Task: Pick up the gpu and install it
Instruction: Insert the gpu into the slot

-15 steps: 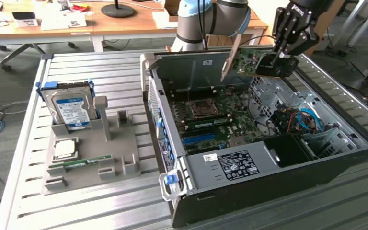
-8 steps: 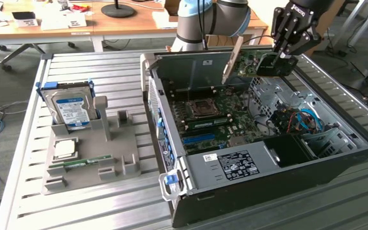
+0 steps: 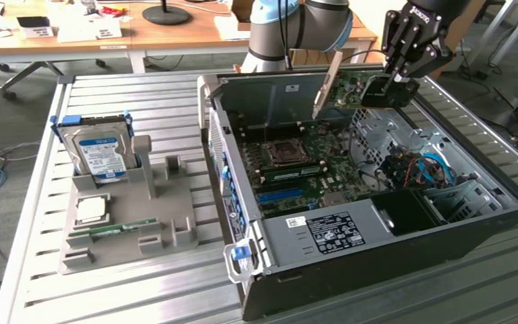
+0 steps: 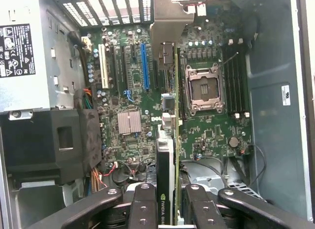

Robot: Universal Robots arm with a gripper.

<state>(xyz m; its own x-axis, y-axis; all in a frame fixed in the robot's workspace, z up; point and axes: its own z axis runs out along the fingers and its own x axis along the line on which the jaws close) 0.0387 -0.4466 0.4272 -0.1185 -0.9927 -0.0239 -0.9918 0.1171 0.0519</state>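
The gpu (image 3: 360, 92), a green card with a dark face and a long silver end bracket (image 3: 326, 84), hangs in the air over the far end of the open computer case (image 3: 475, 229). My gripper (image 3: 398, 75) comes down from above and is shut on the card's upper edge. In the wrist view the gpu (image 4: 167, 155) is seen edge-on between my fingers (image 4: 142, 209), with its bracket out ahead. It hangs above the motherboard (image 4: 211, 133), between the blue slot (image 4: 144, 66) and the processor socket (image 4: 204, 88). The card touches nothing below.
Inside the case are a power supply (image 3: 331, 233), a black drive cage (image 3: 407, 209) and loose cables (image 3: 425, 169). On the exterior view's left, a grey holder (image 3: 142, 223) carries a blue-labelled hard drive (image 3: 97, 155), a processor chip (image 3: 92, 208) and a memory stick (image 3: 115, 228).
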